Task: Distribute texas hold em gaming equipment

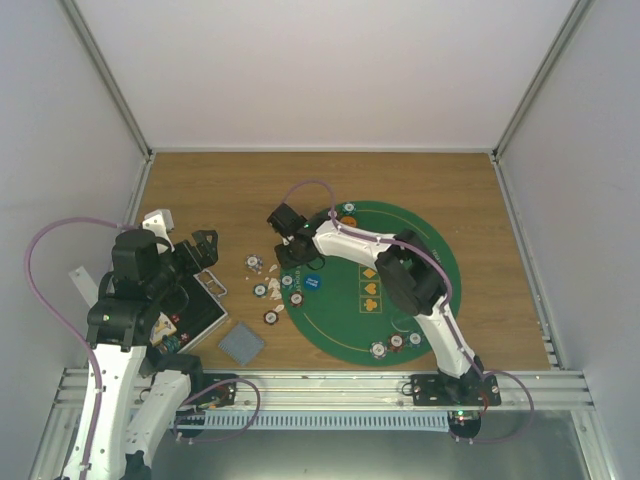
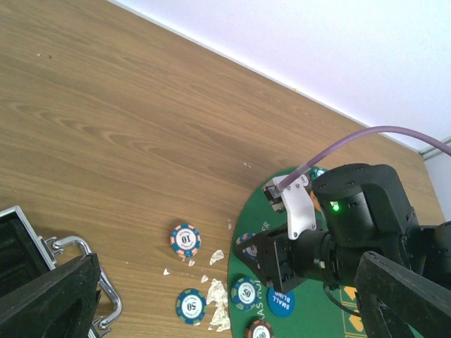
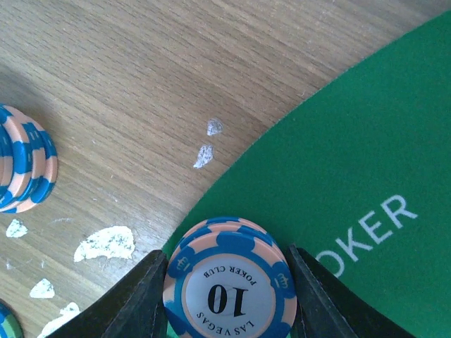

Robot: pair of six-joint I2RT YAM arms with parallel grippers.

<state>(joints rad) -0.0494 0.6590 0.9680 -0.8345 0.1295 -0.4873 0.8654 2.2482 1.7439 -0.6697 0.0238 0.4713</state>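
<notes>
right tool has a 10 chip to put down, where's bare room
Bare: the wooden table along the back wall, and the near-left part of the round green felt mat. Crowded: the strip between the black rectangular case and the mat's left edge, with striped round poker chips and white flakes.

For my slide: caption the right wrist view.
The right tool grips a 10 chip over the green mat's edge.
</notes>
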